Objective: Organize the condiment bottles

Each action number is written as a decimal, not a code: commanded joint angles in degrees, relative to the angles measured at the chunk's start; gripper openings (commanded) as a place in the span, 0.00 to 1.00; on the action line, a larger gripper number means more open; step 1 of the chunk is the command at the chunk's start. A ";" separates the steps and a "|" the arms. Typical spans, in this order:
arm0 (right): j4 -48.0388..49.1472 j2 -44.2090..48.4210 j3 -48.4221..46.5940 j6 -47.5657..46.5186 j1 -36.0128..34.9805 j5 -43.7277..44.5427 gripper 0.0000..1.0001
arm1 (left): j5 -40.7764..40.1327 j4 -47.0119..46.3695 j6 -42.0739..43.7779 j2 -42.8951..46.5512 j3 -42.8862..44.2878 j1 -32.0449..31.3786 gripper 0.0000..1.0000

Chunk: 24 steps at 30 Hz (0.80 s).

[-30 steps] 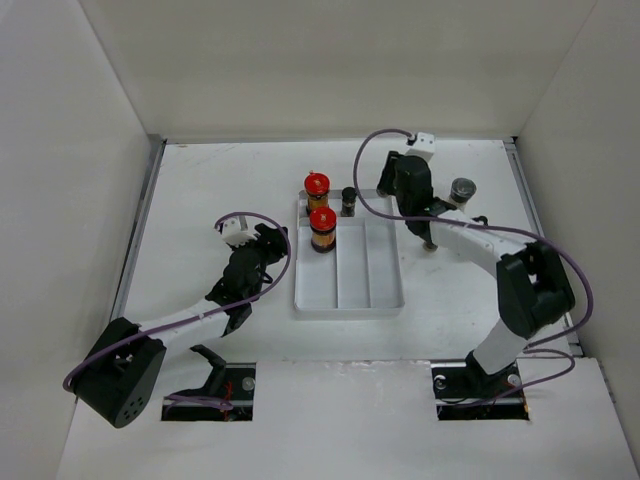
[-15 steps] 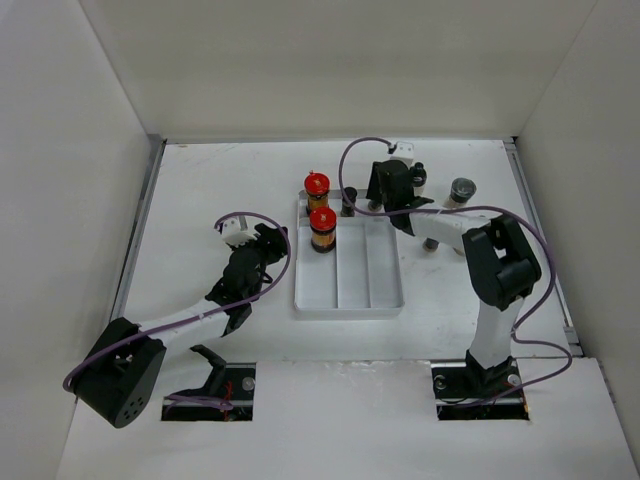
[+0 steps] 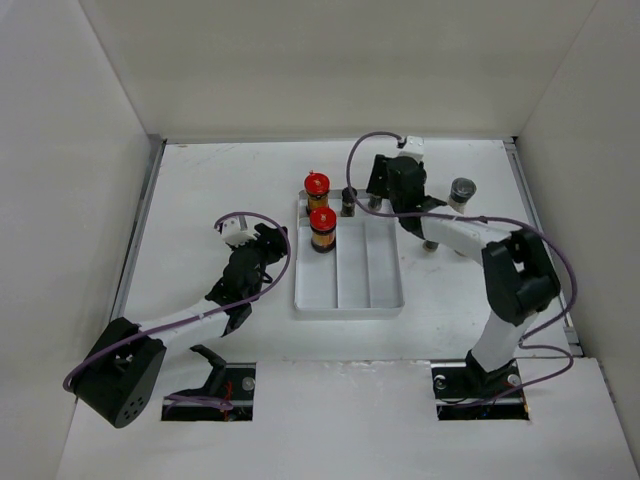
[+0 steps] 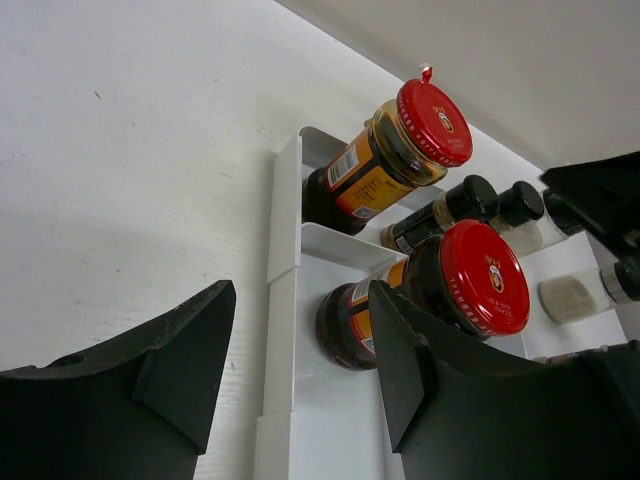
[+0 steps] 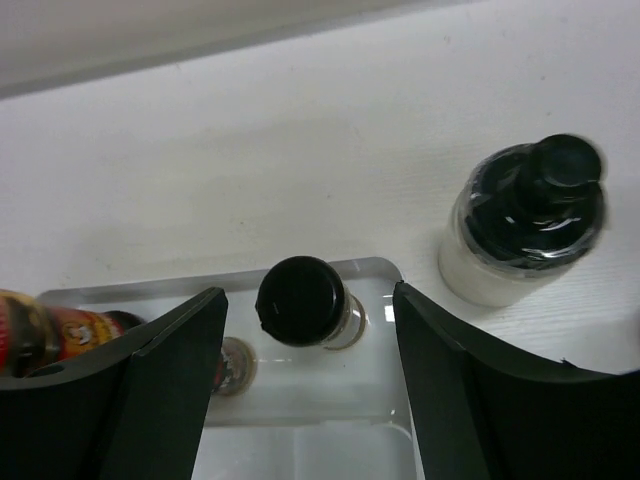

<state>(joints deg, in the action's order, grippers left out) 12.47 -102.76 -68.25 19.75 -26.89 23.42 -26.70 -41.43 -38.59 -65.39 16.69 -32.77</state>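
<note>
Counting two red-capped amber bottles point(image 3: 322, 228) upright in one white tray point(image 3: 352, 280), at least three dark-lidded bottles point(image 5: 300, 300), plus left end effector point(image 3: 278, 243) and right end effector point(image 5: 308, 310), both released, grasping nothing.

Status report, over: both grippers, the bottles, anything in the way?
Left gripper jaws open, empty, near tray. Right gripper jaws open around black-capped bottle standing in tray, not touching. Two red-capped bottles in tray; whitish bottle outside on table.
</note>
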 commanded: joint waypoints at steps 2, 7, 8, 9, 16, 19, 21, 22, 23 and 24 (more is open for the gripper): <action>4.58 12.04 5.12 1.78 -0.39 0.92 0.71 | 0.33 -3.22 -0.61 0.69 -0.25 0.13 0.54; 4.76 20.13 14.62 5.91 1.71 3.55 0.30 | -0.02 -3.31 0.00 0.96 -0.17 -0.58 0.54; 4.50 21.36 16.03 6.26 2.41 4.43 0.25 | 0.15 -3.31 0.00 0.79 0.01 -0.67 0.54; 4.23 22.59 17.61 6.62 3.12 5.40 0.22 | 0.33 -3.31 0.00 0.52 0.19 -1.01 0.54; -0.86 25.08 18.86 5.39 11.72 7.70 0.55 | -0.37 -3.31 0.36 -0.09 0.63 -2.77 0.54; -3.68 19.72 13.51 3.46 13.23 0.86 0.73 | -0.46 -3.31 0.44 -0.18 0.63 -2.78 0.54; -2.20 16.38 10.78 1.44 13.23 -1.88 0.78 | -0.46 -3.31 0.44 0.17 0.54 -2.77 0.54; -1.49 15.06 9.72 0.48 13.23 -2.93 0.80 | -0.46 -3.31 0.62 0.17 0.54 -2.86 0.54; -1.22 13.74 8.50 -0.49 13.23 -3.55 0.81 | -0.46 -3.31 0.71 -0.09 0.54 -2.86 0.54; -1.22 12.42 7.18 -1.37 13.06 -3.82 0.82 | -0.46 -3.31 0.71 -0.44 0.63 -2.86 0.54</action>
<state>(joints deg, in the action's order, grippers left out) 9.50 -88.05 -56.71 22.09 -13.23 23.77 -26.76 -41.43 -38.48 -65.45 16.69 -35.38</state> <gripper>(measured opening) 0.816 0.539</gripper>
